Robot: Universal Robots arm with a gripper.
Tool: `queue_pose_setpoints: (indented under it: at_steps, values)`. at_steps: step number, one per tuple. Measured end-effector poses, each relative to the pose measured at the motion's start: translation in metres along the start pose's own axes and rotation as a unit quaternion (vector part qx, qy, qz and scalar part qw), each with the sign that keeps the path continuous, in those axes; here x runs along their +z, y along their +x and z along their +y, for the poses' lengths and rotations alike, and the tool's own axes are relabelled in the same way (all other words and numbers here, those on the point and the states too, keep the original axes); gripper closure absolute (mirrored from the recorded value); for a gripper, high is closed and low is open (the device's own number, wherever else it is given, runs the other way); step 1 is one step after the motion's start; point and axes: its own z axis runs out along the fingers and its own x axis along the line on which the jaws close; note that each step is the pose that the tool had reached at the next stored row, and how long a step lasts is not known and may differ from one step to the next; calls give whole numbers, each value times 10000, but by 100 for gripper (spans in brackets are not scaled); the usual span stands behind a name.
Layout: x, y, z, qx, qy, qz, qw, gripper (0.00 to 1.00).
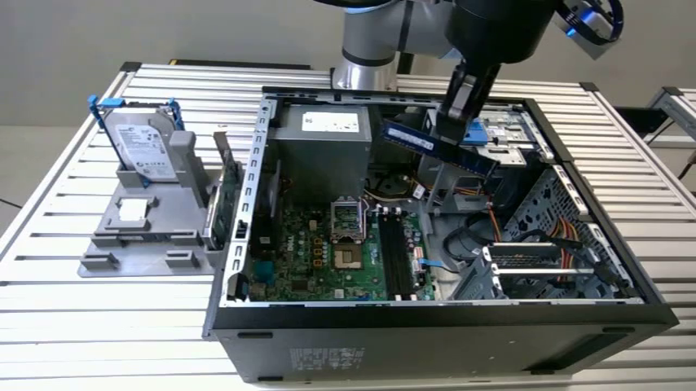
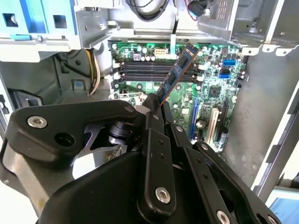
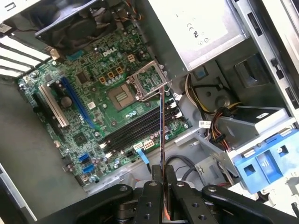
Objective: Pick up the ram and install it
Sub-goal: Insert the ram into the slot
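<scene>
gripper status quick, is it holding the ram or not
Gripper: shut on the ram, holding it in the air above the open computer case, not yet in a slot.

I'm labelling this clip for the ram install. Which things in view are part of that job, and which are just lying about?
Part of the job:
- the gripper, shut on the ram above the open case
- the black memory slots on the motherboard

Just lying about:
- the hard drive on the grey stand
- the upright green card by that stand
- the power supply
</scene>
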Motion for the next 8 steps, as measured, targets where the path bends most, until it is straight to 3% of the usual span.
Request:
queue_pose_setpoints:
  at_steps: [8]
  values:
    - [0,0,0,354,7,0,9994,100]
